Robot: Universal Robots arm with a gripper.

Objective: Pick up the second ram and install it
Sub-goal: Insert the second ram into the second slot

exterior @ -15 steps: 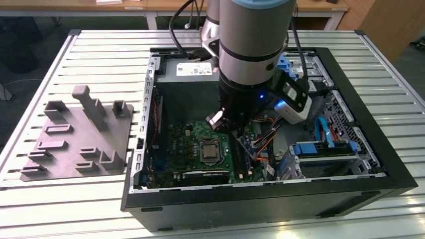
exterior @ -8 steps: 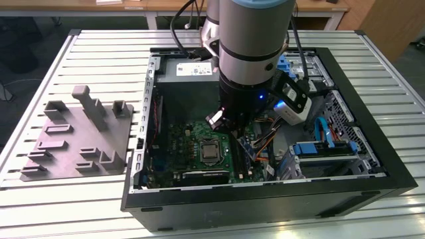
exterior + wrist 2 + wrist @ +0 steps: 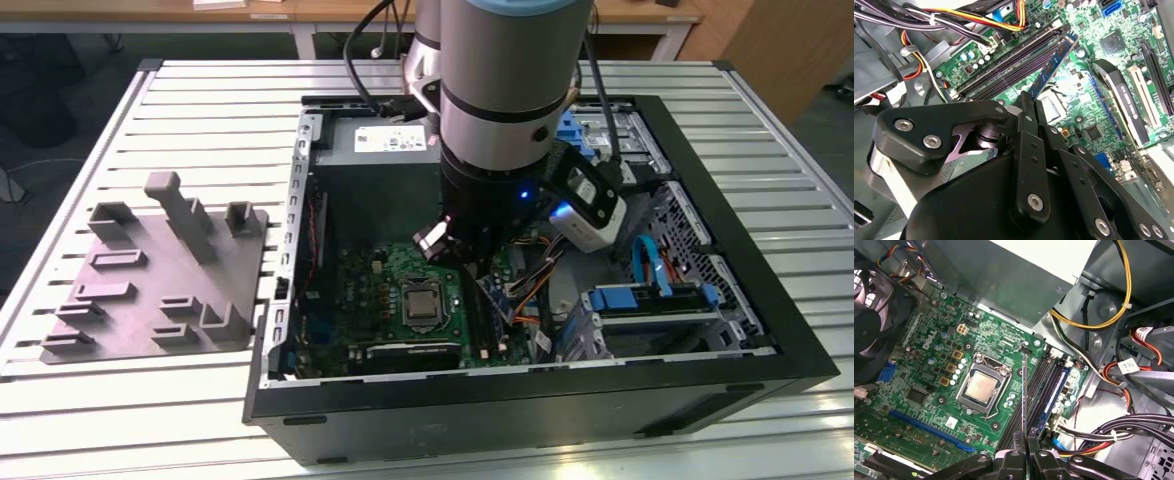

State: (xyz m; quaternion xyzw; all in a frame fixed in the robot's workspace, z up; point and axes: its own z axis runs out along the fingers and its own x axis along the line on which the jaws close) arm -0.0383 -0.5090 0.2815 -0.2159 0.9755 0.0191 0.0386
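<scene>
My gripper (image 3: 1029,100) is shut on the second ram (image 3: 1054,62), a thin dark stick with a blue label that juts out from between the fingertips. In the first wrist view the second ram (image 3: 1024,390) shows edge-on, running from the gripper (image 3: 1026,437) out over the motherboard, just beside the row of black memory slots (image 3: 1040,382) and above them. Whether it touches the board I cannot tell. Another alike stick (image 3: 1055,389) with a blue label appears seated in an outer slot. In the exterior view the arm (image 3: 501,100) reaches down into the open computer case (image 3: 747,300).
The processor socket (image 3: 981,385) lies close beside the slots. Bundles of cables (image 3: 1104,427) and a yellow-black loom (image 3: 1094,320) crowd the far side of the slots. A fan (image 3: 874,315) and a blue expansion slot (image 3: 929,432) sit further off. A grey fixture (image 3: 160,280) stands outside the case.
</scene>
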